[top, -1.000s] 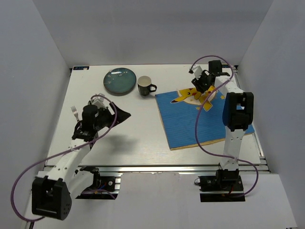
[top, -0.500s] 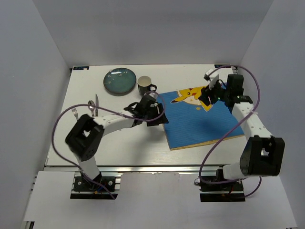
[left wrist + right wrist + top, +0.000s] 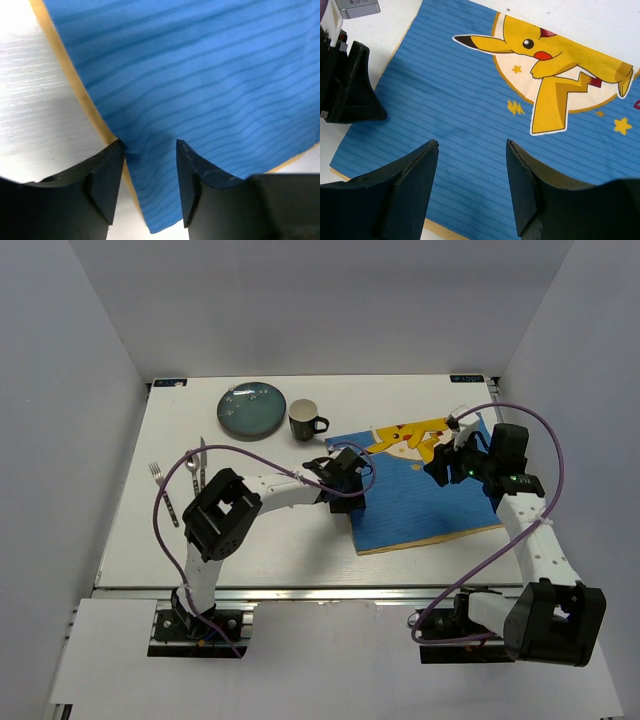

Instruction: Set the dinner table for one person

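The white dinner table point(image 3: 280, 540) has a silver rail along its near edge. A blue striped placemat point(image 3: 420, 490) with a yellow cartoon figure lies on its right half. My left gripper point(image 3: 348, 495) is at the mat's left edge. In the left wrist view it point(image 3: 148, 145) is open, its fingers straddling the mat's yellow-bordered edge point(image 3: 200, 75) near a corner. My right gripper point(image 3: 438, 465) is open and empty above the mat's right part. In the right wrist view it point(image 3: 472, 145) hovers over the blue stripes point(image 3: 470, 90).
A teal plate point(image 3: 252, 410) and a dark mug point(image 3: 305, 421) stand at the back left. A fork point(image 3: 160, 490) and a spoon with a knife point(image 3: 196, 465) lie near the left edge. The left gripper's body shows in the right wrist view point(image 3: 345, 85).
My left arm has swung right from the cutlery to the placemat's left edge. My right arm has drawn back from the mat's far corner towards the right. The mat now lies flat.
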